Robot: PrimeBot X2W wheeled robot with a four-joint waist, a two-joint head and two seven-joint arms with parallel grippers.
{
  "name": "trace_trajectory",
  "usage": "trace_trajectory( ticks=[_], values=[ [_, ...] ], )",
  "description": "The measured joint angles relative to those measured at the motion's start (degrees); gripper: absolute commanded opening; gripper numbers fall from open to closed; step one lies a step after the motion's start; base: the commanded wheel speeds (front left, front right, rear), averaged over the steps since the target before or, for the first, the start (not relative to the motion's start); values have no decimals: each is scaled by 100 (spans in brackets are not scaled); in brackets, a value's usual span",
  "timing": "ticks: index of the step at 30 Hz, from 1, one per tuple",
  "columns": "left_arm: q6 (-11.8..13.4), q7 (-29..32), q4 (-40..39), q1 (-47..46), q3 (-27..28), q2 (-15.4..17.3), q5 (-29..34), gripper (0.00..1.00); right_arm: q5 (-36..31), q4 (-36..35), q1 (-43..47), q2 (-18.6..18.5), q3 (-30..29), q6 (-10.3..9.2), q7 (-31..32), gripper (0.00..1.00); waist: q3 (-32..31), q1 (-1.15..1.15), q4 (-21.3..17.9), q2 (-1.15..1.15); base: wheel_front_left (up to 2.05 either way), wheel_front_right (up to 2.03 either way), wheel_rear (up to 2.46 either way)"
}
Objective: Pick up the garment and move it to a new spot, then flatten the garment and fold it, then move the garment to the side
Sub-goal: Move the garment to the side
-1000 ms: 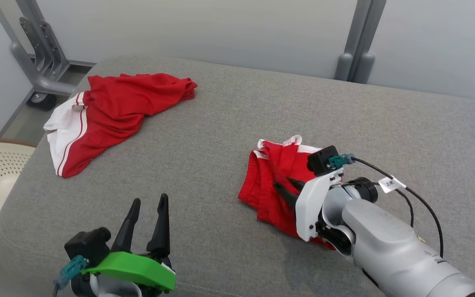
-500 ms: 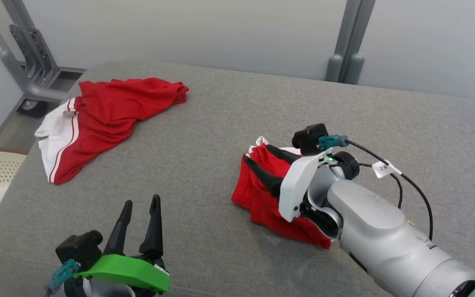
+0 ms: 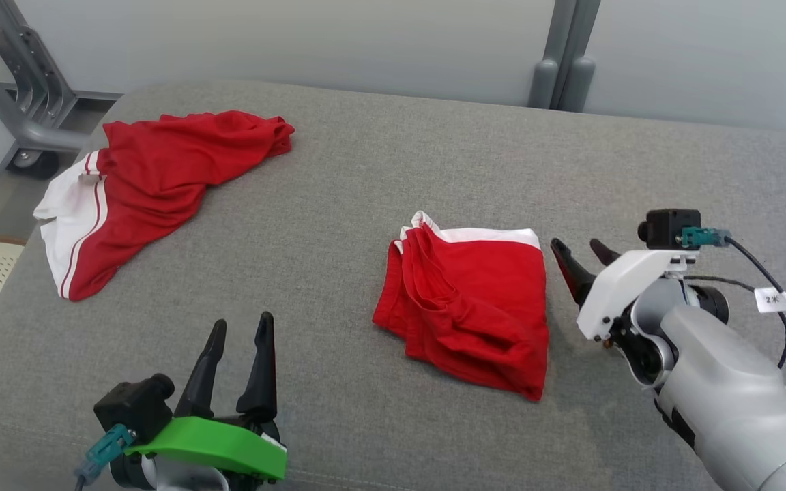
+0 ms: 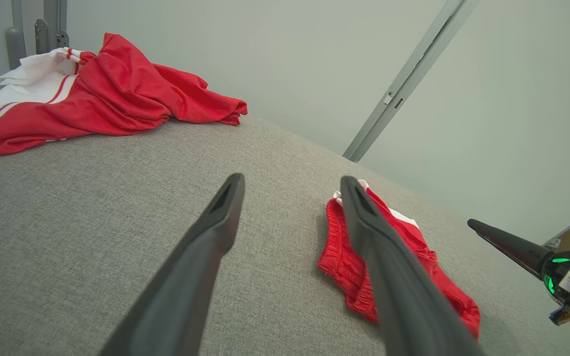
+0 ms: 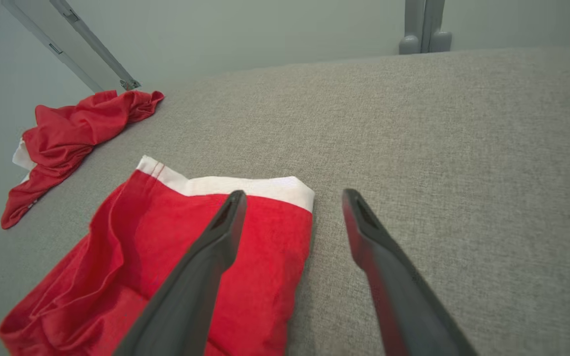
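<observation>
1. Right arm pose. The right gripper (image 3: 574,244) sits just beside the right edge of the folded garment (image 3: 468,300). Its pale forearm (image 3: 727,382) runs back from there toward the near right corner of the head view. The two dark fingers point away from me, past the garment's white-banded far corner. They are spread apart and hold nothing. In the head view I see a strip of grey cushion (image 3: 366,191) between the nearer finger and the cloth, so I read them as apart.

2. Left arm pose. The left gripper (image 3: 243,320) is on the near left side of the folded garment and well apart from it. Its fingers point away from me. They are spread and empty.

3. Task item. The folded garment lies on the cushion as a compact red packet. Its white waistband is along the far edge and its gathered folds are on the left side. A second red and white garment (image 3: 154,184) lies crumpled far to its left, well apart.

4. Change from earlier frames. One second ago the right fingers were close together and down on the folded garment. Half a second ago they were spread above it. The right gripper has since withdrawn to the garment's right, so the whole top face is now uncovered. The head camera has also shifted a little. The left gripper keeps its pose.
</observation>
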Motion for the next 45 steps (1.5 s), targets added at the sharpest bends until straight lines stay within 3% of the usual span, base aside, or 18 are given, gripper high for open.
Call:
trace_trajectory(
  ticks=[5, 11, 23, 24, 25, 28, 29, 38, 45],
  values=[
    [5, 9, -23, -2, -66, -3, 23, 100, 360, 153, 311, 34, -164, 59, 87, 100, 177, 0, 37, 0, 0, 0, 0],
    [5, 53, -25, -10, -78, -11, 31, 100, 753, 213, 504, 186, -320, 261, 253, 100, 344, 0, 169, 0, 0, 0, 0],
    [5, 53, -23, -13, -38, -18, 33, 100, 1336, 311, 527, 382, -435, 412, 879, 98, 427, 0, 305, 0, 0, 0, 0],
    [7, 53, -22, -13, -33, -18, 34, 100, 1351, 310, 525, 394, -434, 413, 914, 80, 431, 0, 312, 0, 0, 0, 0],
    [7, 53, -22, -13, -29, -19, 38, 100, 1358, 309, 522, 397, -434, 413, 932, 55, 434, 0, 318, 0, 0, 0, 0],
    [7, 54, -21, -14, -18, -19, 41, 100, 1363, 310, 521, 379, -433, 413, 980, 9, 442, 0, 333, 0, 0, 0, 0],
    [7, 54, -21, -14, -13, -20, 41, 100, 1363, 310, 521, 382, -431, 413, 988, 0, 445, 0, 336, 0, 0, 0, 0],
    [26, 54, -25, -14, 109, -16, 43, 100, 1171, 261, 388, 221, -250, 463, 1001, 0, 466, 0, 303, 0, 0, 0, 0],
    [46, 51, -74, -14, 167, -14, 81, 100, 751, 189, -128, -399, -84, 463, 1002, 0, 502, 0, 114, 0, 0, 0, 0]
  ],
)
